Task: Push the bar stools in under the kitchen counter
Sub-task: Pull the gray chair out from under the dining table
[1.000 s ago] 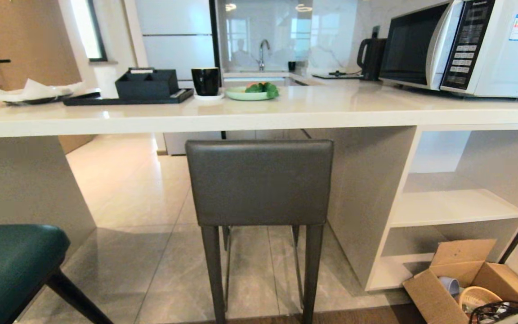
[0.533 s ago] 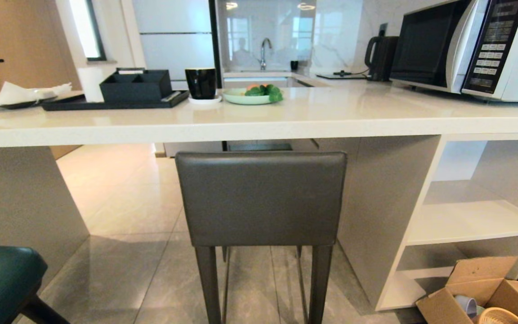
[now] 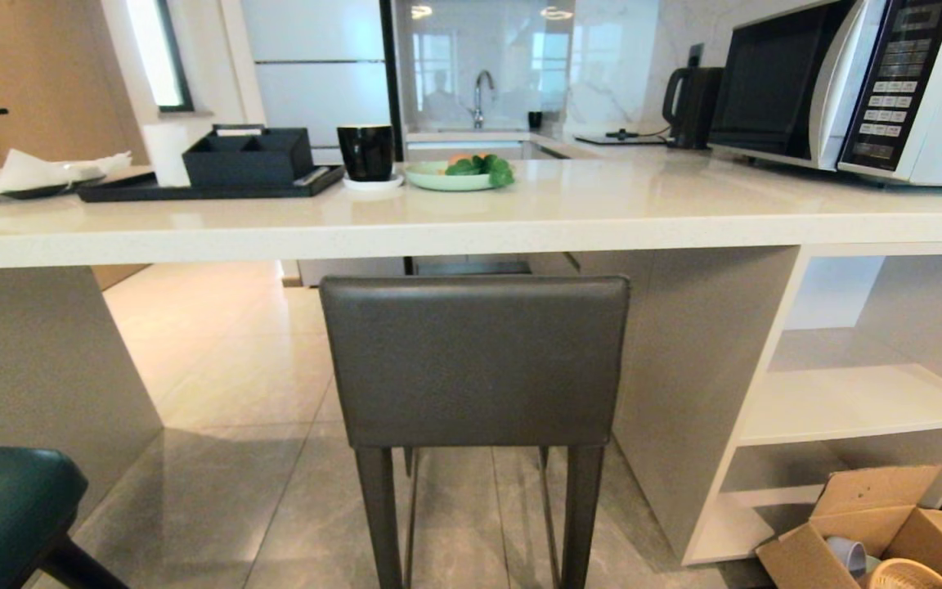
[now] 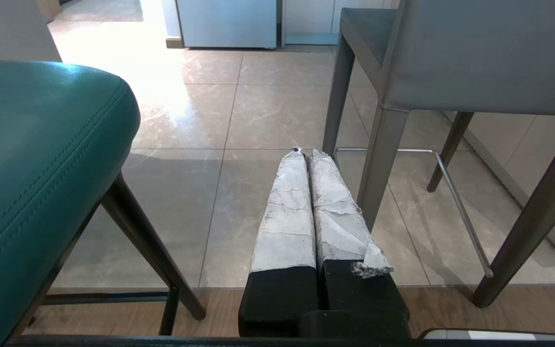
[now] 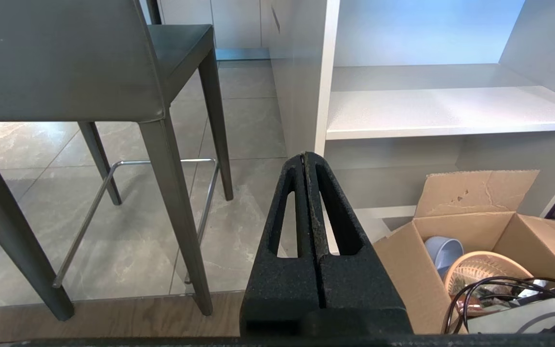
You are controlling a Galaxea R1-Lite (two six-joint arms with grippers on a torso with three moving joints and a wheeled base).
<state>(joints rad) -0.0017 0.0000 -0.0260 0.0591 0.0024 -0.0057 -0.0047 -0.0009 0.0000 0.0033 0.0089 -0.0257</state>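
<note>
The dark grey bar stool [image 3: 475,360] stands straight ahead with its square back just below the kitchen counter [image 3: 471,225] edge. It also shows in the left wrist view [image 4: 480,53] and the right wrist view [image 5: 60,58]. A teal stool [image 3: 5,511] sits low at the left, outside the counter; its padded seat [image 4: 32,159] fills the left side of the left wrist view. My left gripper [image 4: 306,154] is shut and empty, low between the two stools. The right gripper [image 5: 305,156] is shut and empty, beside the grey stool's leg, facing the open white shelves [image 5: 446,108].
An open cardboard box [image 3: 880,532] with a bowl and basket sits on the floor at the right, by the shelves [image 3: 847,401]. On the counter stand a microwave [image 3: 855,82], kettle [image 3: 688,94], black tray [image 3: 209,184], cup [image 3: 366,151] and green plate [image 3: 459,173].
The whole view shifted between one second and half a second ago: counter and grey stool grew larger and nearer, the teal stool slid lower left. Since then nothing has moved.
</note>
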